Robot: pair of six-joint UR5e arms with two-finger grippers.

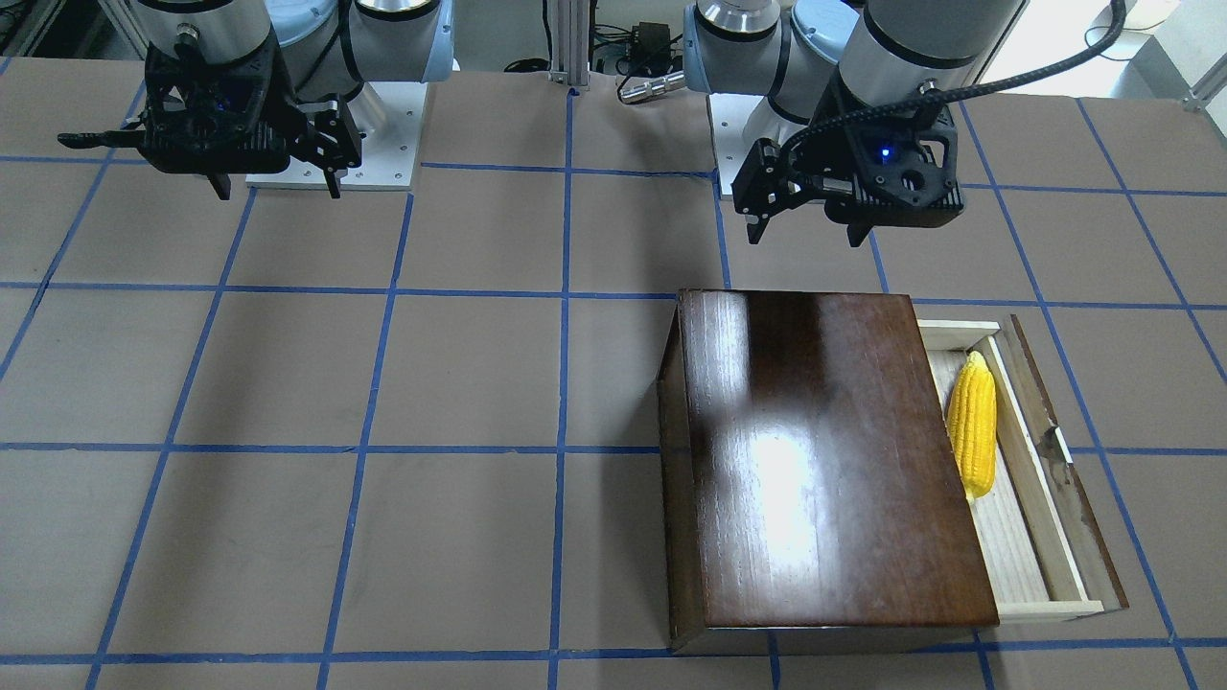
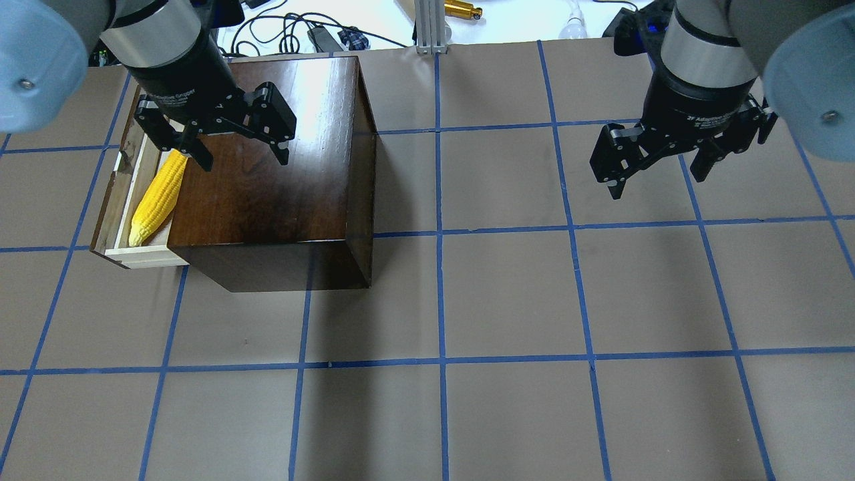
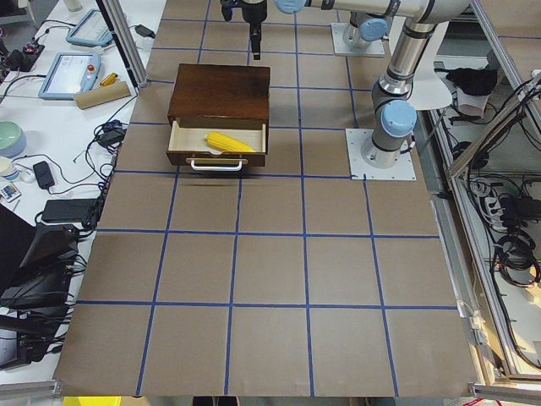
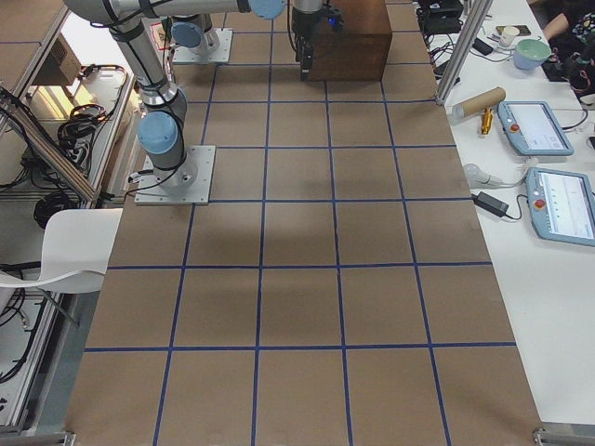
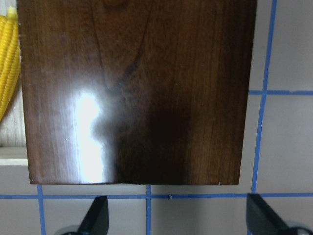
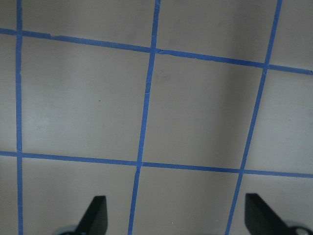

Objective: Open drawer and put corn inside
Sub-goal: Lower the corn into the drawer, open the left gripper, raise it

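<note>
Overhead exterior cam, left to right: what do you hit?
drawer, pulled open → corn lying in it → box → right gripper, open. The left gripper overlaps corn and box, so it is left out.

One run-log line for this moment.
drawer: pale wooden tray, dark front, pulled open | corn: yellow toy cob lying inside | left gripper: open, empty, raised near glossy brown box | right gripper: open, empty, over table

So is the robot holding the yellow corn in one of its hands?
No, the corn lies in the open drawer, and the left gripper and right gripper both hang open and empty.
</note>
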